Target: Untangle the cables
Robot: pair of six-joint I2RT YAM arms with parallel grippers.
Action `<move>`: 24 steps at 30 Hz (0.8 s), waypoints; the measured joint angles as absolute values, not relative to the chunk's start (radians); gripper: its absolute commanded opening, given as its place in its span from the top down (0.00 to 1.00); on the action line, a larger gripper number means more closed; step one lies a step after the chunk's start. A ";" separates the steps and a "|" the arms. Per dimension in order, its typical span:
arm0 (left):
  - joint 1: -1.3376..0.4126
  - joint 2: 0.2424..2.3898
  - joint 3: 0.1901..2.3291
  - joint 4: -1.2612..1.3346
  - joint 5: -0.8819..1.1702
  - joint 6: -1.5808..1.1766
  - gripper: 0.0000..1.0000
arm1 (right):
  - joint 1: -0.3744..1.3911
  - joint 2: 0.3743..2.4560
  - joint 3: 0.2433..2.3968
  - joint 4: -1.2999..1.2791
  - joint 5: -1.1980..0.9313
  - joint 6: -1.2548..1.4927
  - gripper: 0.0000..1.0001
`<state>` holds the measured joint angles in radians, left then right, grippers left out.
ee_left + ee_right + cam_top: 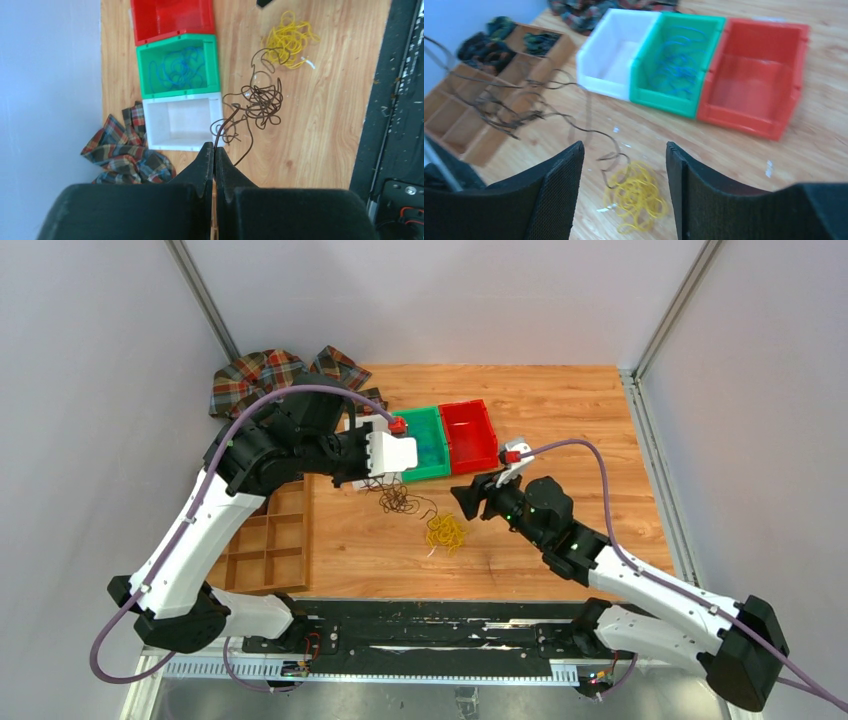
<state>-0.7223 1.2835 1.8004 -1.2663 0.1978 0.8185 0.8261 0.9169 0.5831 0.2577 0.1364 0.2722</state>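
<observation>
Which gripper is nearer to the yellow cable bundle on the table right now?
Right. The right gripper hangs open well above and to the side of the yellow cable bundle. The left gripper is farther off, near the white bin, shut on the dark brown cable.

Bench (560, 420): wood w/ visible grain, smooth satin. White bin (604, 82), green bin (664, 102), red bin (739, 122): smooth plastic, slight gloss. Cloth (255, 375): woven plaid fabric, matt. Tray (308, 540): bare matt wood. Dark cable (262, 102), yellow cable (636, 197): thin, wiry. Left gripper (214, 150): matt blk plastic; right gripper (624, 150) pads (555, 200): fine-grid rough texture.
</observation>
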 measured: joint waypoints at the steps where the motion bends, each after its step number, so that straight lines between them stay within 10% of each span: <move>1: -0.722 1.283 1.800 -1.266 0.210 0.813 0.99 | 0.836 0.931 0.595 0.276 0.115 0.265 0.39; 24: -0.722 1.280 1.799 -1.258 0.304 0.748 1.00 | 1.030 1.197 0.801 0.492 -0.051 0.159 0.40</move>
<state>-0.7223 1.2800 1.7988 -1.2575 0.3038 0.7475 1.0298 1.1973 0.8005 0.4923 -0.0513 0.1585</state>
